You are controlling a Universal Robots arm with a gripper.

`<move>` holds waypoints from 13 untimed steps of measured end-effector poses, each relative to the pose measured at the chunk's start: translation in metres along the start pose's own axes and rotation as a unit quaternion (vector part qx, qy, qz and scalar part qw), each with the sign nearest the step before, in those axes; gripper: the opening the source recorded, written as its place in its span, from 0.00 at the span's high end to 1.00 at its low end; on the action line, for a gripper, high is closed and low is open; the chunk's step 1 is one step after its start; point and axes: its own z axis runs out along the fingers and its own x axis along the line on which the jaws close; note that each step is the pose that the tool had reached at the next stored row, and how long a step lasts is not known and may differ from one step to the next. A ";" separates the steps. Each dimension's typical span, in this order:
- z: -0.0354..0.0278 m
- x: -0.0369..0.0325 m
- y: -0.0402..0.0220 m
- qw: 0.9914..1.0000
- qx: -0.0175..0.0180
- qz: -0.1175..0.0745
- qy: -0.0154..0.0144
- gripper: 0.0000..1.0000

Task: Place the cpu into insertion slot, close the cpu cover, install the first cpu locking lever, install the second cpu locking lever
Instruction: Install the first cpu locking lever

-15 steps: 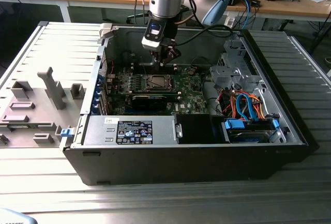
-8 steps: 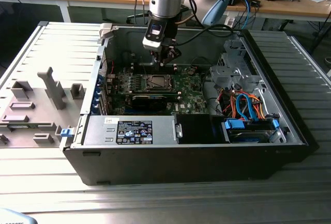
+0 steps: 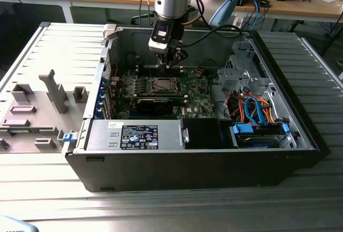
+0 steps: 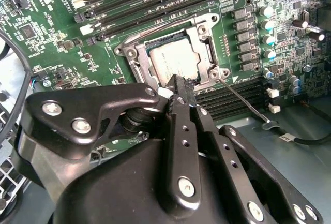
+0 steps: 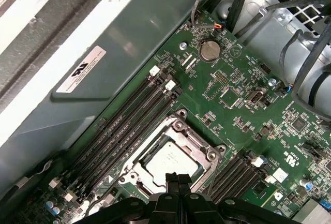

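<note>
Gripper (image 5: 178, 179) hangs clenched on nothing, its tips just above the cpu (image 5: 172, 160) I see framed by the cpu cover (image 5: 209, 154).

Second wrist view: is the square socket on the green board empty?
No, the flat square silver-grey metal chip sits in the silver-rimmed square socket, filling its middle.

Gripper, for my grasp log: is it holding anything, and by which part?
Nothing is held: the gripper is shut and empty, tips at the edge of the cpu cover.
</note>
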 end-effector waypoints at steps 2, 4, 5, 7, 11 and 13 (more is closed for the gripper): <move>0.0000 0.0000 0.0000 1.000 0.000 -0.002 0.000 0.89; 0.0000 0.0000 0.0000 1.000 0.000 -0.004 0.000 0.89; 0.0000 0.0000 0.0000 1.000 0.000 -0.006 0.000 0.89; 0.0000 0.0000 0.0000 1.000 0.000 -0.009 0.000 0.89; 0.0000 0.0000 0.0000 1.000 0.000 -0.013 0.000 0.89; 0.0000 0.0000 0.0000 1.000 0.000 -0.015 0.000 0.89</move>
